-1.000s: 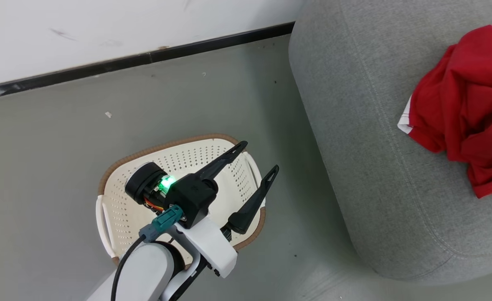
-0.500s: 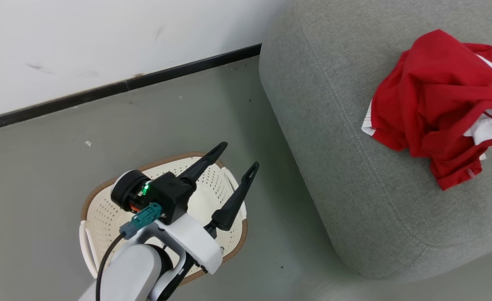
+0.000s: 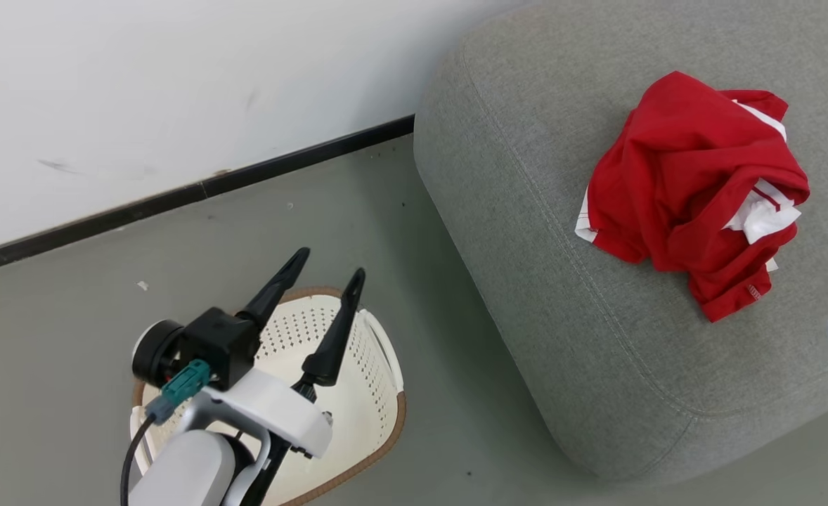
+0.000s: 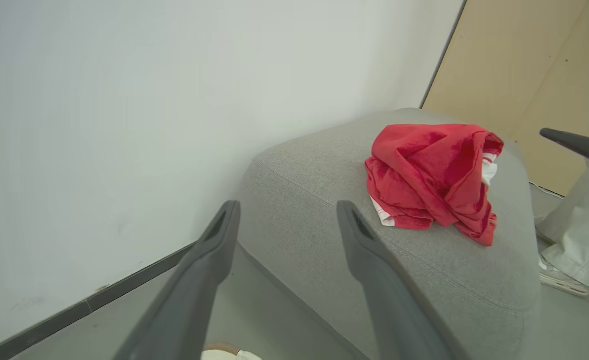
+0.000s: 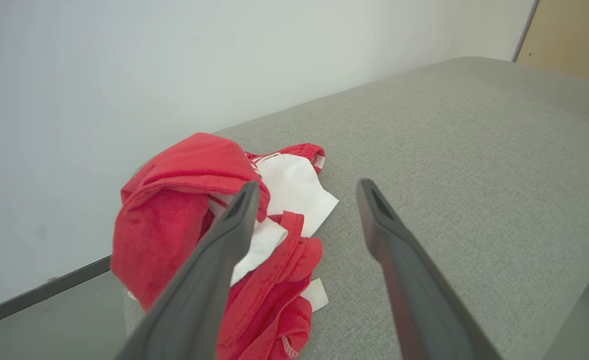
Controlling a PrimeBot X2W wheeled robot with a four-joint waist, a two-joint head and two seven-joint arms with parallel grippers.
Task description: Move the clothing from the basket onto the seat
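1. While the red clothing (image 3: pixel 688 190) lies in a crumpled heap on top of the grey seat (image 3: pixel 526 140), both arms are up in the air and hold nothing.
2. The clothing is red, with white bits poking out on one side. It sits well in from the seat's rounded corner.
3. The basket (image 3: pixel 379 393) stands on the grey floor (image 3: pixel 69 295), near the seat but not touching it. It is cream with lots of small holes and a brown rim.
4. The left pincer (image 3: pixel 331 262) hangs over the basket. Its two long dark fingers are spread wide, and nothing is between them. In the left wrist view they point toward the seat's corner.
5. The right pincer (image 5: pixel 308 186) hangs over the seat, just beside the clothing. Its fingers are spread wide too, with nothing held. In the right wrist view one finger crosses in front of the red heap, and I cannot tell if it touches the cloth.
6. A white wall (image 3: pixel 140 84) stands behind, with a black strip (image 3: pixel 245 176) along its bottom.
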